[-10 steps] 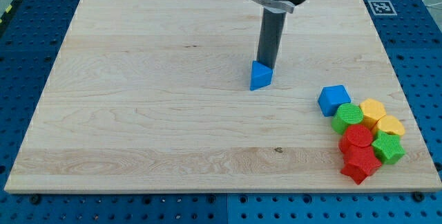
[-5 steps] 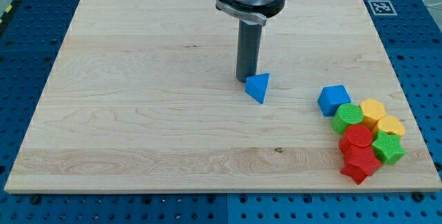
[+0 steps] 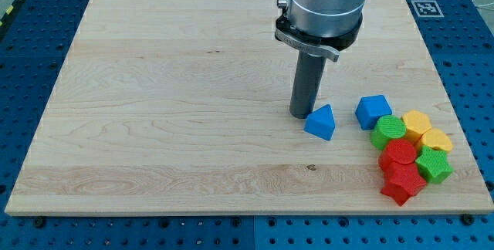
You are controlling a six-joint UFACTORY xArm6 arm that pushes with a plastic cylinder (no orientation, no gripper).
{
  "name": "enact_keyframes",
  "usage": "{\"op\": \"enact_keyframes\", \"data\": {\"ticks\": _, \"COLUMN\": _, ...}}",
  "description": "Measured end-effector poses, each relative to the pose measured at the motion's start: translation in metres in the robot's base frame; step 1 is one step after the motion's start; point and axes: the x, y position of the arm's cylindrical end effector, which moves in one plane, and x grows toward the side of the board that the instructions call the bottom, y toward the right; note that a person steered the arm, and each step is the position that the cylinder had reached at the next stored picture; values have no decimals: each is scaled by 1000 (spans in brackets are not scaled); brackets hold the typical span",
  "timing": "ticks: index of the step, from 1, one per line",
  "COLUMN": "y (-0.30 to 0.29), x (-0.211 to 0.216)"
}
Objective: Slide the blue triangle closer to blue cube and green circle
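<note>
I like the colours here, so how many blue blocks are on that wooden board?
2. The blue triangle sits just right of the rod's tip, near the board's middle right. The blue cube lies further right, atop the cluster beside the green circle. None seems hidden.
</note>
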Motion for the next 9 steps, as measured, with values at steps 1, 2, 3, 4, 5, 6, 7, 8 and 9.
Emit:
{"op": "enact_keyframes", "data": {"ticks": 1, "y": 0, "x": 14}}
{"op": "enact_keyframes", "data": {"ticks": 2, "y": 6, "x": 29}}
{"op": "enact_keyframes", "data": {"ticks": 3, "y": 7, "x": 30}}
{"op": "enact_keyframes", "data": {"ticks": 4, "y": 8, "x": 30}}
{"op": "enact_keyframes", "data": {"ticks": 5, "y": 19, "x": 33}}
{"op": "enact_keyframes", "data": {"ticks": 6, "y": 33, "x": 33}}
{"op": "enact_keyframes", "data": {"ticks": 7, "y": 40, "x": 33}}
{"op": "enact_keyframes", "data": {"ticks": 8, "y": 40, "x": 33}}
{"op": "enact_keyframes", "data": {"ticks": 9, "y": 41, "x": 33}}
